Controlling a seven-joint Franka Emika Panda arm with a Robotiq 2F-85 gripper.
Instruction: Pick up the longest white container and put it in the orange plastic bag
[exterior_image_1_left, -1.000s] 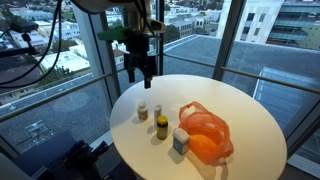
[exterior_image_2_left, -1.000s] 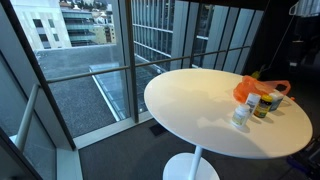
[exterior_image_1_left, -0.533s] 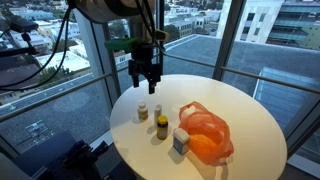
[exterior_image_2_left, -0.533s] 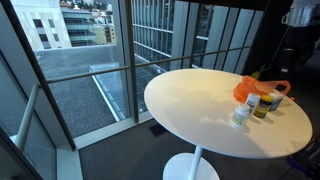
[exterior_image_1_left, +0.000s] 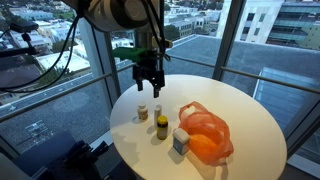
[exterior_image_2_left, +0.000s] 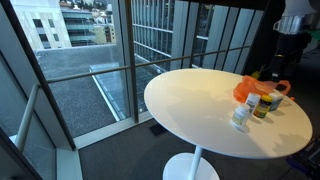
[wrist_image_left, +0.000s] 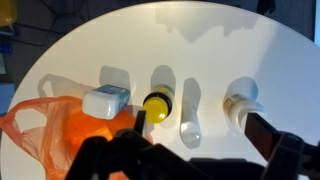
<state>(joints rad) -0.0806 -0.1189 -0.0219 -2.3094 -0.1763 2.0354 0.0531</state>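
At the centre of the wrist view, the long white container (wrist_image_left: 190, 120) sits untouched on the table (wrist_image_left: 250, 60), between two bottles, right of the orange bag (wrist_image_left: 55, 140). The gripper (exterior_image_1_left: 148, 86) hovers above it, fingers spread and empty, so both the pickup and the bagging remain to be done

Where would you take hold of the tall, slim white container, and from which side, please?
Grip the slim white container around its upper body, coming straight down. It stands upright and narrow, so the open gripper should span it. The yellow-capped bottle stands close beside it, so probably close the jaws across its free sides.
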